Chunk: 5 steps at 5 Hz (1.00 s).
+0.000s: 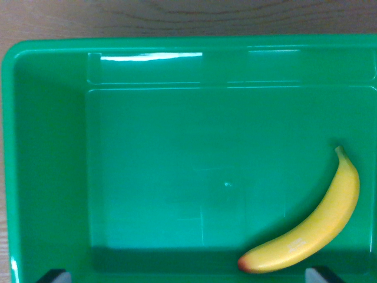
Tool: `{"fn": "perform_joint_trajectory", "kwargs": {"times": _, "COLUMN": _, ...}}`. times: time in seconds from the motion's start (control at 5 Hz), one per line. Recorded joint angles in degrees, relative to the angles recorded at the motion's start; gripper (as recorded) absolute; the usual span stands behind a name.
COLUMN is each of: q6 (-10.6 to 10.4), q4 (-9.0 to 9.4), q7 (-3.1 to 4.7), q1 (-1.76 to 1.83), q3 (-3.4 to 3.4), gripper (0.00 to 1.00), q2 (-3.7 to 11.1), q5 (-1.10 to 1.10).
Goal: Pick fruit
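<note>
A yellow banana (312,227) lies on the floor of a green plastic bin (47,147), in the wrist view's lower right. Its stem points up toward the right wall and its reddish tip rests near the bottom edge. Two dark fingertips (54,275) of my gripper (188,276) poke in at the bottom edge, one at the left and one at the right, far apart. Nothing lies between them, so the gripper is open. The right fingertip is high above the banana, not touching it.
The bin's walls rise on the left, top and right of the view. A wooden tabletop (177,17) shows beyond the bin's far rim. The rest of the bin floor holds no other objects.
</note>
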State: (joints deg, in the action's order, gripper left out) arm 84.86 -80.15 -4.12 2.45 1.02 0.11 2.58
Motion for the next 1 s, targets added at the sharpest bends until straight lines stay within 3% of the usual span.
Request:
{"fn": "perform_joint_trajectory", "kwargs": {"times": 0.2, "q6": -2.1, "q4": 1.70, "q7": -0.69, "q1": -0.40, "q3": -0.40, "gripper": 0.00, "q2": 0.73, "q5": -0.19}}
{"fn": "perform_joint_trajectory", "kwargs": {"times": 0.4, "q6": -2.1, "q4": 1.70, "q7": -0.69, "q1": -0.40, "q3": -0.40, "gripper": 0.00, "q2": 0.73, "q5": -0.19}}
{"fn": "perform_joint_trajectory", "kwargs": {"times": 0.6, "q6": -4.5, "q4": 3.63, "q7": -1.48, "q1": -0.85, "q3": -0.84, "gripper": 0.00, "q2": 1.55, "q5": -0.40}}
{"fn": "perform_joint_trajectory", "kwargs": {"times": 0.8, "q6": -4.5, "q4": 3.63, "q7": -1.48, "q1": -0.85, "q3": -0.84, "gripper": 0.00, "q2": 1.55, "q5": -0.40}}
{"fn": "perform_joint_trajectory", "kwargs": {"times": 1.0, "q6": -7.1, "q4": 5.64, "q7": -2.30, "q1": -1.32, "q3": -1.31, "gripper": 0.00, "q2": 2.41, "q5": -0.62}}
